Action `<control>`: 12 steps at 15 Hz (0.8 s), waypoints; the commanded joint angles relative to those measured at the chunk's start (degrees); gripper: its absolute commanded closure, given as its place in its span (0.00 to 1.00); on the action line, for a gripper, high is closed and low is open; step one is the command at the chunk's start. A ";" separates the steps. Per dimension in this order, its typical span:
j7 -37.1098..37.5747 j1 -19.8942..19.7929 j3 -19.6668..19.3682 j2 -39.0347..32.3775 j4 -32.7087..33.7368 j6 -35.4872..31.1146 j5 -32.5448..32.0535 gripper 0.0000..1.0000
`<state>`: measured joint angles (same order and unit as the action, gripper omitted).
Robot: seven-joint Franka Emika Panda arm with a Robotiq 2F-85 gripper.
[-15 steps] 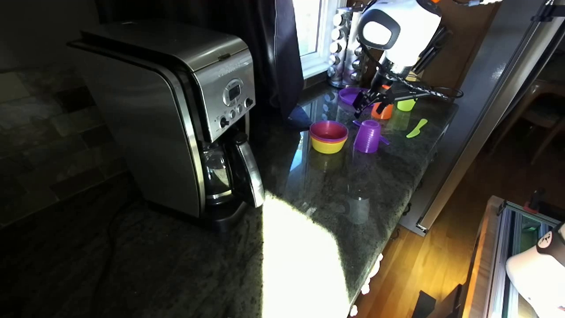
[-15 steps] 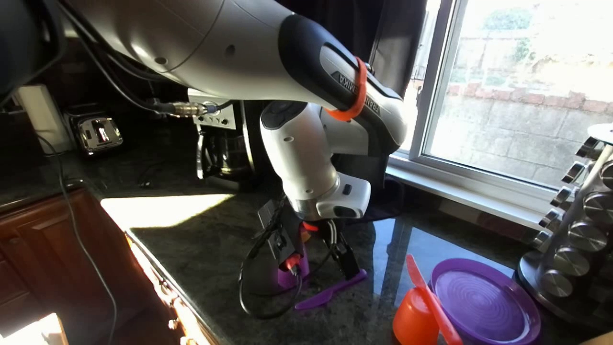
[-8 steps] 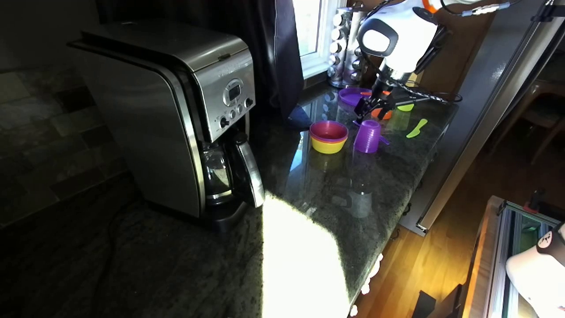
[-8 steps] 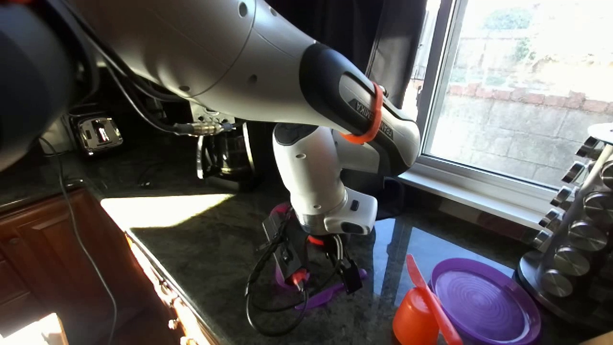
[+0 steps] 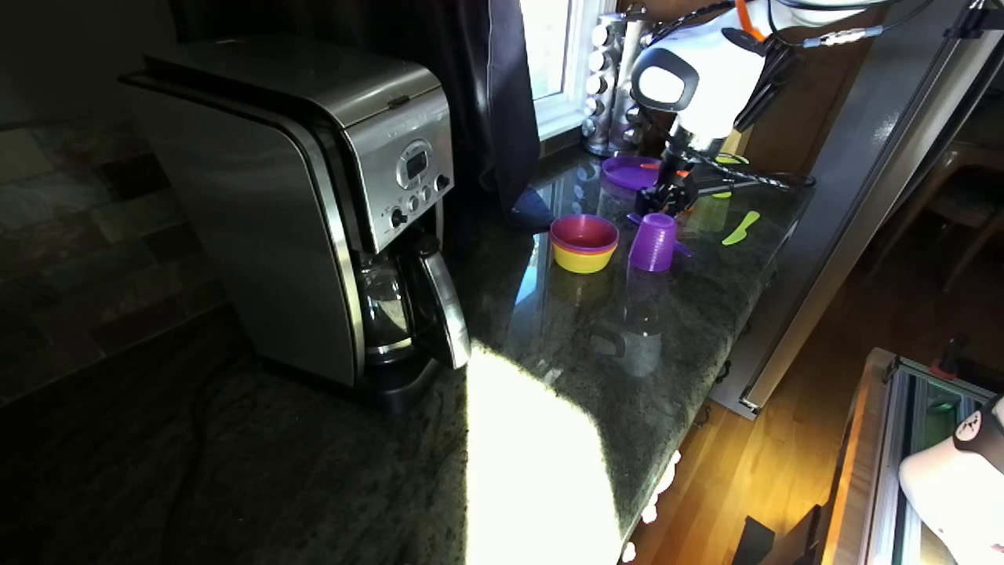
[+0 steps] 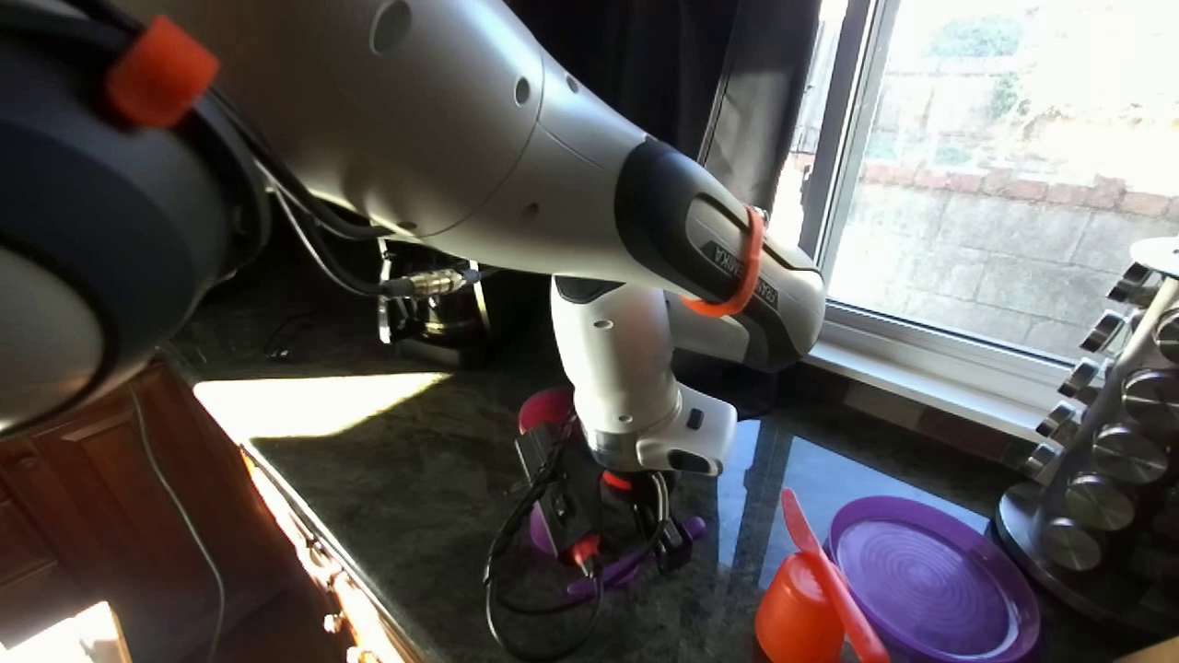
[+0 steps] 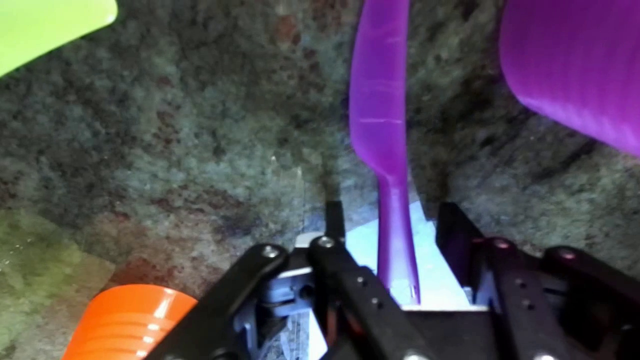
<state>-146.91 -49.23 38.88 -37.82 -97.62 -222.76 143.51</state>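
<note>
The gripper [image 7: 391,221] stands moderately wide, jaws either side of the purple plastic knife [image 7: 380,95] on the counter [image 7: 225,125]. Closing too high could let the thin handle [image 7: 395,235] slip free.

In an exterior view, an orange-red band [image 6: 751,272] circles a glossy white arm [image 6: 433,157] with seams and round dark plugs [image 6: 522,90]. On both sides of the band runs lettering [image 6: 728,261], parts of FRANKA and EMIKA; to its upper left sits a curved black cap [image 6: 645,201] with a grey inset [image 6: 709,221]. Left of the band, black cables [image 6: 350,285] meet a gold-and-silver cylindrical connector [image 6: 433,282]. Below the band come a tapered white wrist shell [image 6: 622,359], a boxy black housing [image 6: 566,506] and a looped black cable [image 6: 489,599] with a red plug [image 6: 585,551]. In the wrist view, the black jointed gripper [image 7: 392,220] bears silver round-headed screws [image 7: 270,251].
</note>
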 commanded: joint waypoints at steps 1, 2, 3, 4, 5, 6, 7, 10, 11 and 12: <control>-3.73 1.21 -1.14 -3.03 3.76 -3.37 1.49 0.66; -3.73 1.38 -1.11 -3.33 4.37 -4.10 1.47 0.79; -3.82 1.62 -1.21 -3.65 4.85 -4.49 1.50 0.80; -3.79 1.82 -1.34 -4.02 5.37 -5.35 1.51 0.86; -3.62 1.87 -1.23 -4.48 5.99 -6.02 1.49 0.96; -3.48 1.88 -1.05 -4.98 6.65 -6.77 1.40 1.00; -3.28 2.07 -1.09 -5.26 7.22 -7.41 1.41 0.97; -3.57 1.12 0.30 -5.37 8.12 -8.99 1.40 0.96; -3.48 0.95 0.56 -4.95 8.31 -9.39 1.40 0.97; -3.53 0.70 0.86 -4.40 8.17 -9.60 1.39 0.98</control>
<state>-147.32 -47.60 38.71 -41.02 -91.36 -229.55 143.51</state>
